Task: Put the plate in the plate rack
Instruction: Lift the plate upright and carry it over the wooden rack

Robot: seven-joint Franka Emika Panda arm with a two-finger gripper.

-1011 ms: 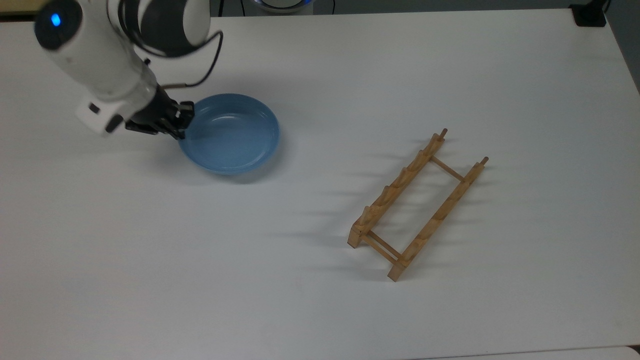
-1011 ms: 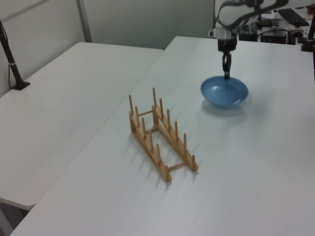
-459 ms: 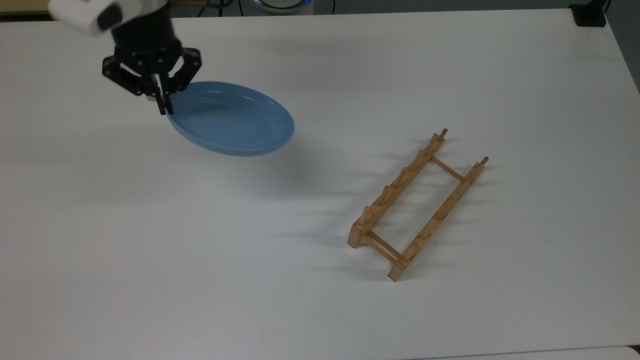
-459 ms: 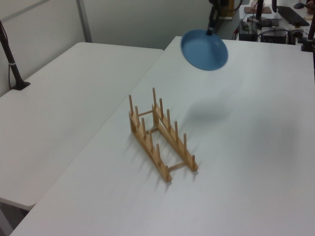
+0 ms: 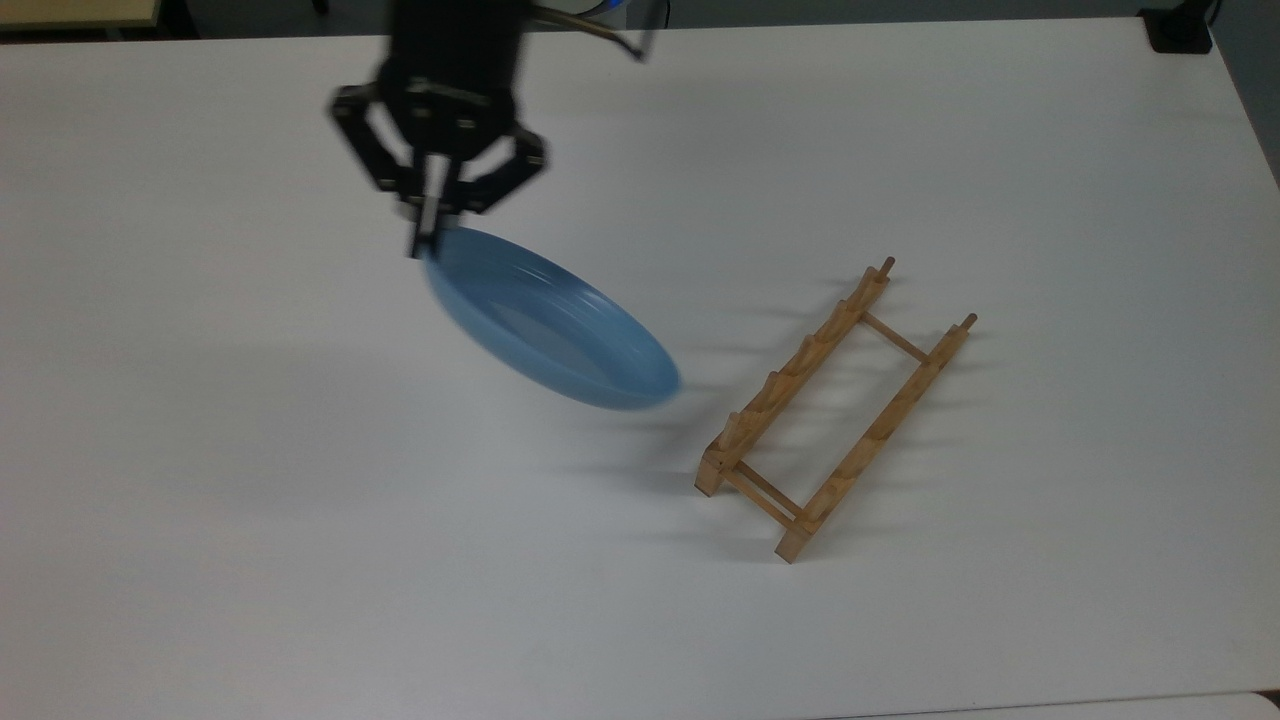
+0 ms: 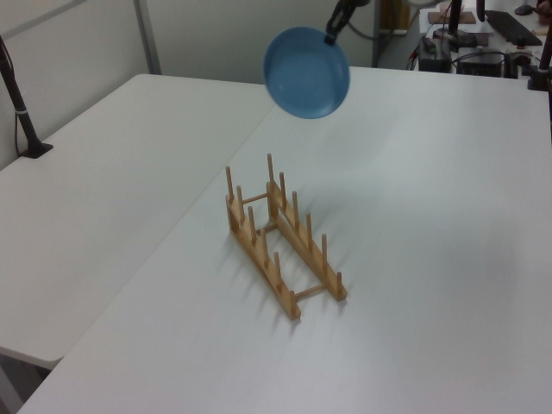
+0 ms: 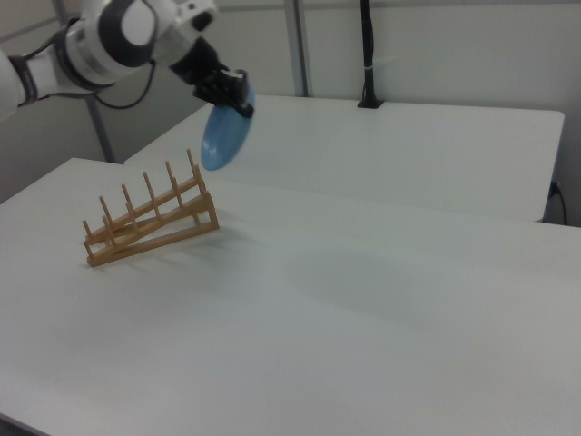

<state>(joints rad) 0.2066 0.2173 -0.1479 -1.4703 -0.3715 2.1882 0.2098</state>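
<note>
1. The gripper [image 5: 422, 240] was clamped on the rim of the plate [image 5: 548, 328], its two black fingers pinched together on the edge nearest the top view's upper left.
2. The light-blue plate hung clear of the white table [image 5: 300, 520], tilted steeply, so that in the top view its glossy hollow showed as a narrow oval running down toward the top view's right.
3. In the left view the plate [image 6: 306, 60] appeared almost face-on as a round blue disc, held by its upper right edge from the gripper [image 6: 330, 36] and raised well above the plate rack [image 6: 280, 239].
4. In the right view the plate [image 7: 224, 136] stood nearly on edge, hanging below the gripper [image 7: 238, 102] and above the taller end of the plate rack [image 7: 150, 225].
5. The wooden plate rack [image 5: 835, 405] sat on the table, empty, its two pegged rails parallel and joined by thin cross dowels.
6. In the top view the plate's lowest edge lay near the rack's left rail but did not touch it.
7. The arm's white links [image 7: 109, 41] reached in from the right view's upper left.
</note>
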